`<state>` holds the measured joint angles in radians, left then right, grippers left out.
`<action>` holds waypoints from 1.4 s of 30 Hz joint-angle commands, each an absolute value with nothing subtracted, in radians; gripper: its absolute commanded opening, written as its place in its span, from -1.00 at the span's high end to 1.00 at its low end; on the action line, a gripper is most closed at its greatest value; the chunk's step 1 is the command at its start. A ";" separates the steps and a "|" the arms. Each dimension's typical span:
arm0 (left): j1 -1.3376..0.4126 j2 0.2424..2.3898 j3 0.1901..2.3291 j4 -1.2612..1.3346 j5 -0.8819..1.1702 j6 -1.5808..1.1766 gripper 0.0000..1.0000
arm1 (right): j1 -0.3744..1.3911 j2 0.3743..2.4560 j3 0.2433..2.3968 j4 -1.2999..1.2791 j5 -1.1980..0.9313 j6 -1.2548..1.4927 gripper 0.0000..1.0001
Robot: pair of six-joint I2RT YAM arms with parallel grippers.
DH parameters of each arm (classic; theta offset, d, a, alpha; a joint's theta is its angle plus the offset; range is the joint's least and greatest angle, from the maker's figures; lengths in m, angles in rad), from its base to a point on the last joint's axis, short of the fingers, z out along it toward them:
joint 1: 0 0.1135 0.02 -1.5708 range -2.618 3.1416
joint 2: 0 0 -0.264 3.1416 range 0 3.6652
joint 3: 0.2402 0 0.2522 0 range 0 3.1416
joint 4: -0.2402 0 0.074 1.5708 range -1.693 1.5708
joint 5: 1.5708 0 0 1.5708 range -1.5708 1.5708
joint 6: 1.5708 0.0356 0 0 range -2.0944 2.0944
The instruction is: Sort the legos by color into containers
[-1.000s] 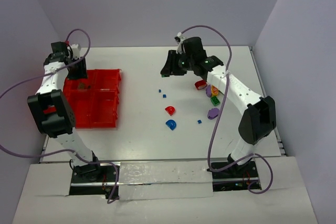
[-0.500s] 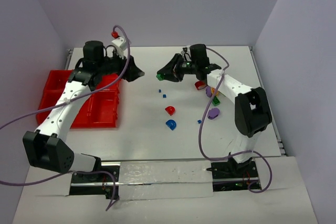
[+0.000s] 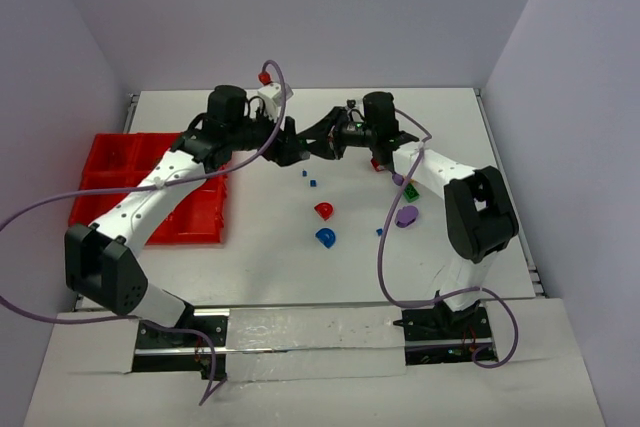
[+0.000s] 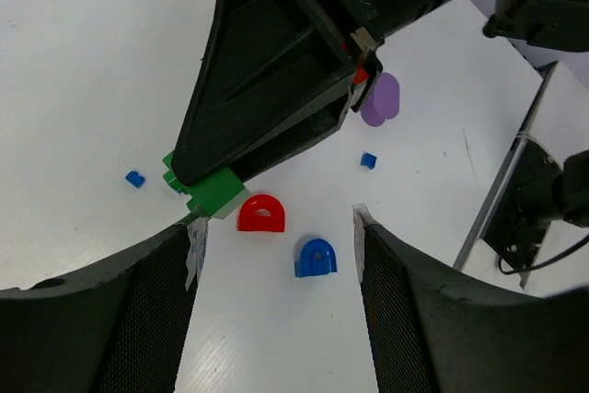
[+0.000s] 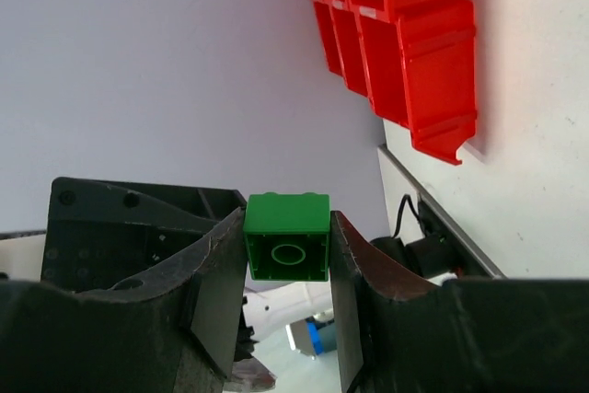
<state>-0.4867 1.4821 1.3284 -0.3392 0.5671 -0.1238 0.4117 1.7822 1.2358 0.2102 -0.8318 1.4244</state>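
The bright red plastic grid of open bins (image 3: 195, 215) sits at the left of the white table (image 3: 260, 267), partly under the left arm. What lies inside the bins cannot be made out. Well apart from them, the right hand (image 5: 287, 253) is clamped on a green studded plastic block (image 5: 287, 227). It faces the left hand (image 4: 276, 236), whose fingers stand apart around nothing. A red arch piece (image 3: 324, 210) and a blue arch piece (image 3: 326, 237) lie loose on the table.

Overhead; wrist close-ups sharing green lego (image 5: 287, 236)

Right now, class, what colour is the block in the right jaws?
The block is green; right wrist view shows it best.
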 commanded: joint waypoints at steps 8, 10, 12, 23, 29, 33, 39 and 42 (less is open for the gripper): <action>-0.530 1.580 1.450 -0.338 0.295 -0.181 -0.19 | 0.432 1.693 1.232 0.234 -0.831 1.457 1.00; -0.531 1.594 1.464 -0.347 0.277 -0.181 -0.17 | 0.433 1.690 1.225 0.242 -0.831 1.463 1.00; -0.531 1.603 1.471 -0.351 0.262 -0.183 -0.14 | 0.433 1.689 1.223 0.245 -0.831 1.462 1.00; -0.534 1.608 1.461 -0.348 0.245 -0.184 -0.01 | 0.430 1.692 1.223 0.262 -0.838 1.468 1.00; -0.516 1.546 1.414 -0.324 0.257 -0.169 0.83 | 0.428 1.694 1.210 0.270 -0.833 1.455 0.16; -0.413 1.508 1.390 -0.362 0.304 -0.152 1.00 | 0.396 1.701 1.218 0.227 -0.821 1.387 -0.68; -0.142 1.537 1.415 -0.473 0.170 -0.074 1.00 | 0.257 1.703 1.343 -0.075 -0.714 1.049 -0.99; -0.087 1.574 1.402 -0.468 0.024 -0.011 1.00 | 0.226 1.681 1.409 -0.230 -0.627 0.820 -0.99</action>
<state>-0.1271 1.5526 1.3884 -0.4339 0.1978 -0.1047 0.2658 1.7481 1.2991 -0.0276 -0.7387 1.1441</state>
